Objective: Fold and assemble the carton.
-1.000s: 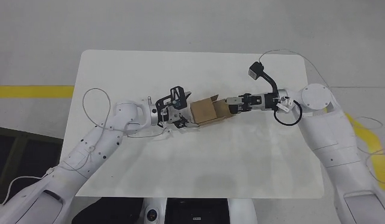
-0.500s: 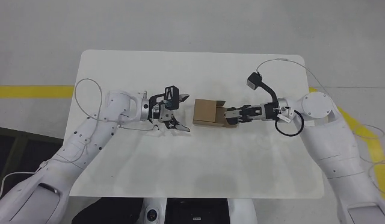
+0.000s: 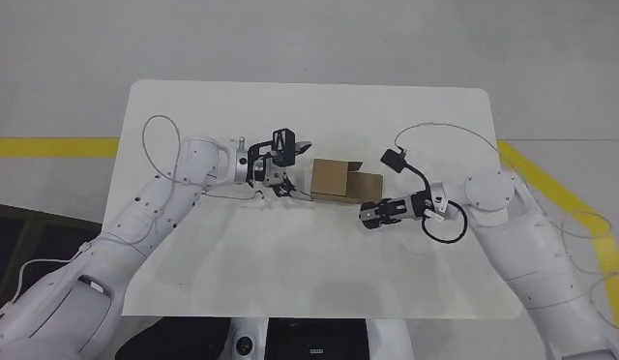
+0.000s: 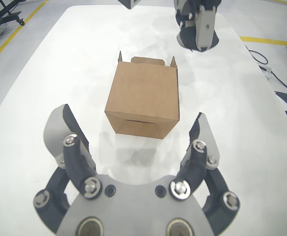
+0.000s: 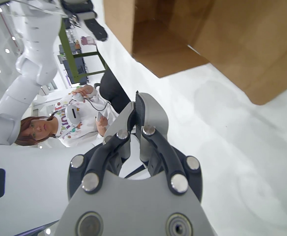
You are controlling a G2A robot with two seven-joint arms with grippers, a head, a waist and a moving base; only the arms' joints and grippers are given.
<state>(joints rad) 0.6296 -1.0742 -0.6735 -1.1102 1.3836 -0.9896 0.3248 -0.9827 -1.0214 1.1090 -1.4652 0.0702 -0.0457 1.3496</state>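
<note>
Bracing the closed end of the carton point(image 4: 143, 99) with the wide-open left gripper point(image 4: 130, 114) should let the pinched-shut, empty right gripper point(image 5: 137, 98) tuck its flaps point(image 4: 147, 61).

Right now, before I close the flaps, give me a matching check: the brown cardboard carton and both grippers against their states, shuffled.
1. brown cardboard carton
2. left gripper
3. right gripper

A. fingers shut, holding nothing
B. resting on the white table, one end open
C. fingers open, holding nothing

Pairs: 1-B, 2-C, 3-A.
</note>
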